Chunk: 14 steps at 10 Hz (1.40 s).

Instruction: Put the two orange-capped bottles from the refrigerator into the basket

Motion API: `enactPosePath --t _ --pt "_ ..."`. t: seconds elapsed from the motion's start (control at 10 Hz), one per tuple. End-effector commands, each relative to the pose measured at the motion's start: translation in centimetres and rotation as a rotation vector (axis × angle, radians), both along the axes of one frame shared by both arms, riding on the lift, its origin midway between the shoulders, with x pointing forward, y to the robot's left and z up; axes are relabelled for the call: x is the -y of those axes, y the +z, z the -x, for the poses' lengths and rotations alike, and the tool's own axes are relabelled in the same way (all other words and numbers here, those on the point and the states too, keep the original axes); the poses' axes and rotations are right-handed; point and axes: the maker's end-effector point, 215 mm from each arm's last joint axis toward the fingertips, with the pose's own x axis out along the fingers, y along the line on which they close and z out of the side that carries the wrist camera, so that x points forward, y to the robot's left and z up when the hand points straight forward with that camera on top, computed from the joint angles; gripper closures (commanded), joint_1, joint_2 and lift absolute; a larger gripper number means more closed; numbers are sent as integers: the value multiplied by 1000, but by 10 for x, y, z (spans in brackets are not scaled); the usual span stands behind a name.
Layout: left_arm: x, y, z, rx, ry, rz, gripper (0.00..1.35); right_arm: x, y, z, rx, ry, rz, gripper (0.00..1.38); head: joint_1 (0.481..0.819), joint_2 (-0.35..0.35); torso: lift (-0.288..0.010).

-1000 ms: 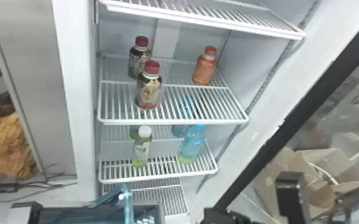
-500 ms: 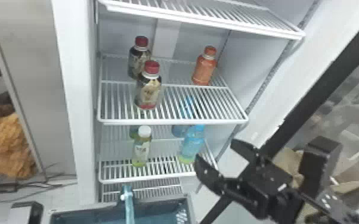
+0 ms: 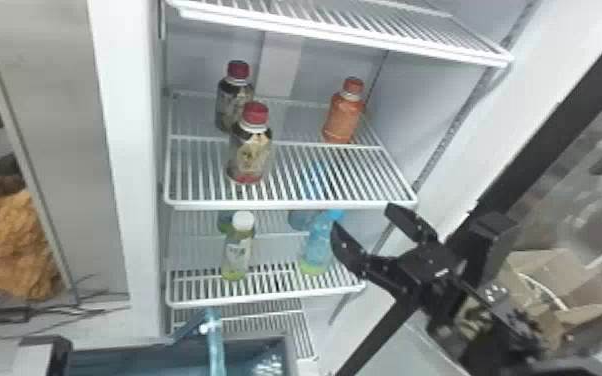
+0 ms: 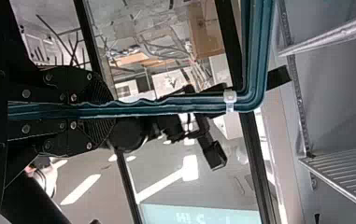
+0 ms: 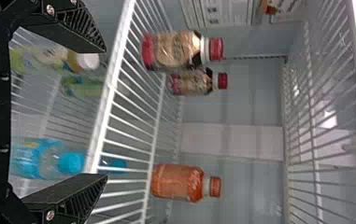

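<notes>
I have my right gripper (image 3: 363, 219), fingers spread, near the shelf (image 3: 290, 205), my left gripper (image 4: 106, 110) pinching the basket (image 3: 289, 347) between its fingers.

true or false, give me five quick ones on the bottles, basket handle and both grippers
1. The orange-capped bottle stands on the same shelf as two red-capped bottles. True.
2. The white-capped bottle is on a shelf above the red-capped ones. False: it is on the shelf below them.
3. The left gripper has its jaws closed on the basket handle. True.
4. The right gripper is holding a blue-capped bottle. False: its jaws are open with nothing between them.
5. The orange-capped bottle is lying on its side. False: it stands upright.
</notes>
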Motion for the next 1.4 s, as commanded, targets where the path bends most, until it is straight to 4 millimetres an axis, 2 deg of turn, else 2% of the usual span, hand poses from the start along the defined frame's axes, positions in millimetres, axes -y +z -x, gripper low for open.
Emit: enactPosePath --t 0.0,0.2,0.5,0.7,1.0,1.3 --pt "0 -1 1 -3 -3 0 1197 3 5 -28 70 2 -2 85 695 -350 -40" --pt "1 1 0 2 -3 2 1197 17 20 -56 151 -33 1 76 695 -350 -40" --pt "0 1 -1 3 1 2 1197 41 27 -93 212 -94 15 58 695 -350 -40" --pt "0 1 -1 1 2 5 1197 45 22 -121 221 -110 6 42 695 -350 -40" --pt "0 2 -1 3 2 5 1197 45 38 -155 272 -114 -2 38 695 -350 -40" --pt "0 2 -1 3 2 5 1197 53 38 -175 277 -150 -15 38 695 -350 -40"
